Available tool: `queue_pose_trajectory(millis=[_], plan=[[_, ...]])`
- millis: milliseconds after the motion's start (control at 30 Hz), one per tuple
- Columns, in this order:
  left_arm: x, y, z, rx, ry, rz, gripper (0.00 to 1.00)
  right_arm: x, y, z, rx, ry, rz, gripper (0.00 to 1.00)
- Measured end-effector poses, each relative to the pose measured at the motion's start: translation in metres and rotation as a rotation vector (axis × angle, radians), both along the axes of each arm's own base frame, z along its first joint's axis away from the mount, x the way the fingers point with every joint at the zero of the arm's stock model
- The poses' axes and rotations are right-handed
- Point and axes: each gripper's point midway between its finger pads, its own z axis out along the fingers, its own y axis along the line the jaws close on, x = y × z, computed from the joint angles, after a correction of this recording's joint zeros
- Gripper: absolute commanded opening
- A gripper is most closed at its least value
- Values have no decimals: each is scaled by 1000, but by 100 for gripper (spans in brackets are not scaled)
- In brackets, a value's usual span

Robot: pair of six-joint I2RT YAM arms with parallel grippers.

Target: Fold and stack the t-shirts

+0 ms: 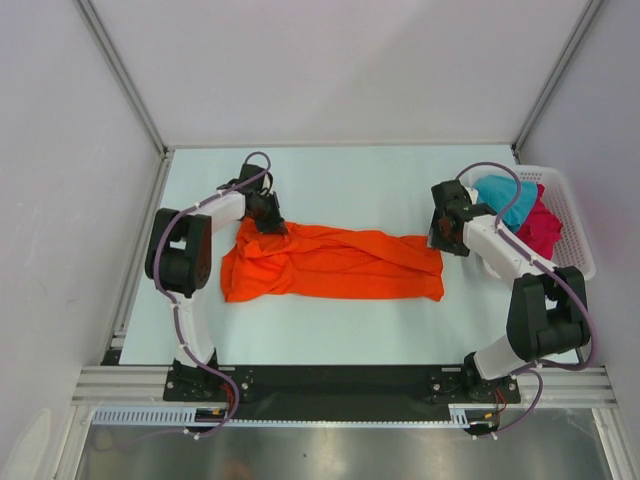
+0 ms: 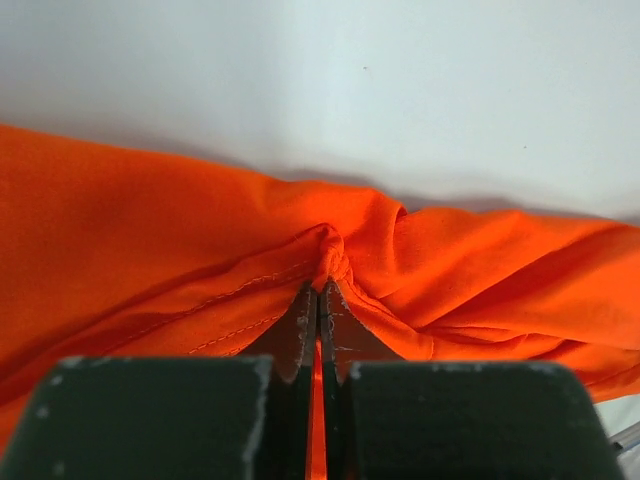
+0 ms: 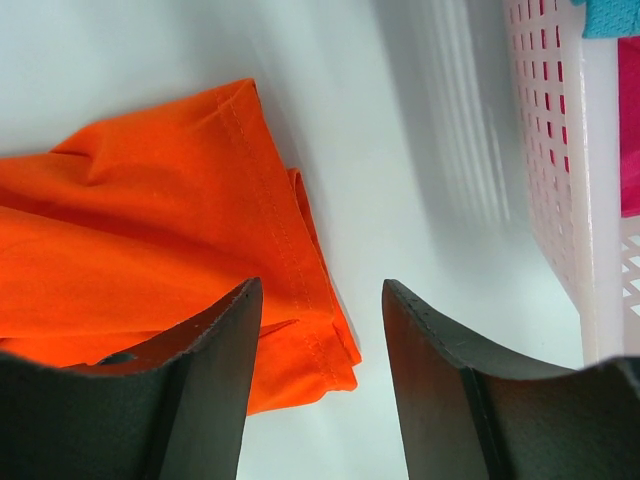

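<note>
The orange t-shirt (image 1: 330,262) lies crumpled and stretched lengthwise across the middle of the table. My left gripper (image 1: 270,225) is near its back edge, a little in from the left end, shut on a pinched fold of the orange cloth (image 2: 150,230), which bunches at the left gripper's tips (image 2: 322,285). My right gripper (image 1: 440,240) hovers at the shirt's right end. In its wrist view the right gripper (image 3: 320,285) is open, with the hemmed corner of the orange shirt (image 3: 150,230) lying between and under the jaws, untouched. The teal t-shirt (image 1: 510,197) and magenta t-shirt (image 1: 540,228) lie in the basket.
A white slotted basket (image 1: 575,215) stands at the right edge of the table, close beside the right arm; its wall (image 3: 560,150) shows just right of the right gripper. Cage posts and walls enclose the table on three sides.
</note>
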Motion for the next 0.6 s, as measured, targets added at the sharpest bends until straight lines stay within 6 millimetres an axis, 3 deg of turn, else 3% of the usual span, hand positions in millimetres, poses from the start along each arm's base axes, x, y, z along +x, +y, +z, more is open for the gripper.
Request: queue_pose_trajectory(millis=[267, 600], plan=[[1, 3, 7, 12, -16, 7, 0, -5, -4, -6, 0, 17, -5, 56], [-1, 8, 64, 10, -140, 23, 1, -9, -3, 2, 14, -7, -1, 56]])
